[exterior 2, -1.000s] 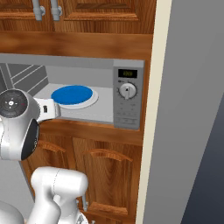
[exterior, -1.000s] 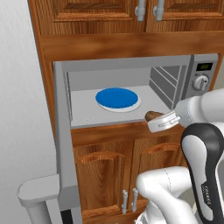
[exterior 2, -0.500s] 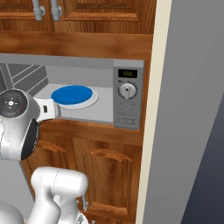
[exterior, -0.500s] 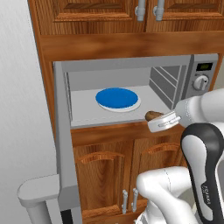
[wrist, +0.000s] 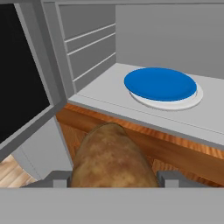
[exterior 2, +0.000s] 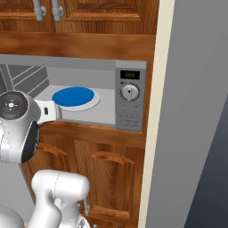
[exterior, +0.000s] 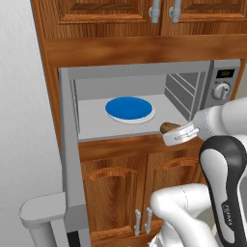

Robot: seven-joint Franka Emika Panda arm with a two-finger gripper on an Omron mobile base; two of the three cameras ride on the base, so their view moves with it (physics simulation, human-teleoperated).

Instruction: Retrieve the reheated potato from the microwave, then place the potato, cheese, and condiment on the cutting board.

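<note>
Nothing has shifted over the last second: I see the gripper parked just outside the front edge of the microwave floor, toward its right corner, closed on the potato. That tells me the retrieval is effectively done, the blue plate inside sits bare, and the carry to the cutting board comes next. The potato looks tan-brown, oval, mottled, seated between both fingers.

Left base view: I look from behind-left, forward at the open microwave.
Right base view: behind-right, same microwave; both share its blue plate.
Hand view: close, facing the microwave's floor.
</note>
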